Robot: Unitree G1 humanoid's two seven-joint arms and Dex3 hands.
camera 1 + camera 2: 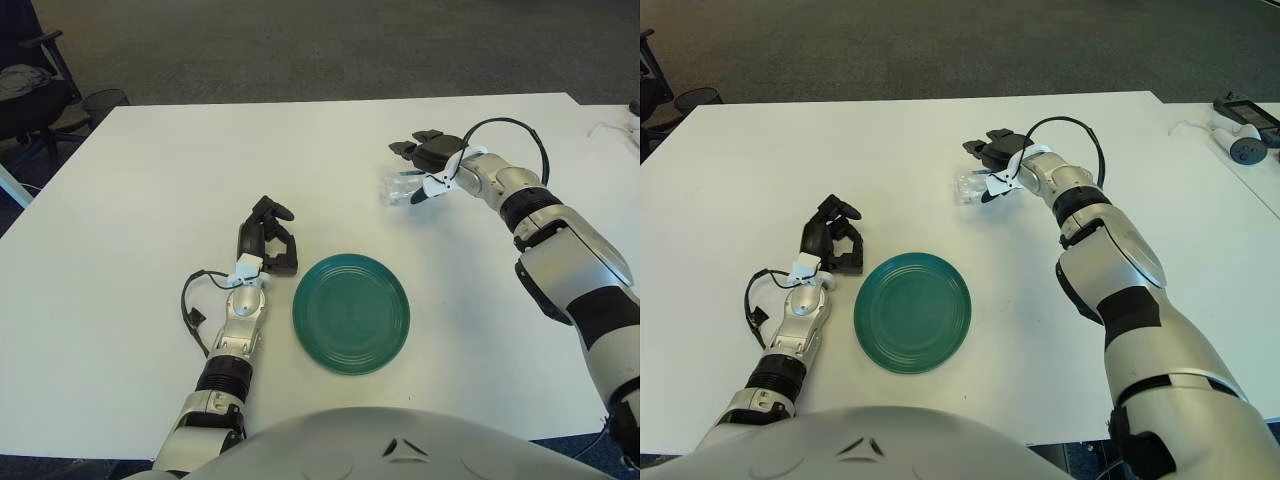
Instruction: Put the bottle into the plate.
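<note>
A small clear plastic bottle (pixel 400 188) lies on its side on the white table, far right of centre. My right hand (pixel 428 165) is right at its right end, with the black fingers spread beyond it and the thumb on the near side, not closed on it. The green plate (pixel 351 312) sits empty near the table's front edge, about a hand's length nearer than the bottle and to its left. My left hand (pixel 266 240) shows just left of the plate with its fingers curled and holding nothing.
The white table (pixel 150 180) ends at its far edge against grey carpet. A dark office chair (pixel 30 90) stands off the far left corner. A second table at the right carries a small white device (pixel 1243 142) and a cable.
</note>
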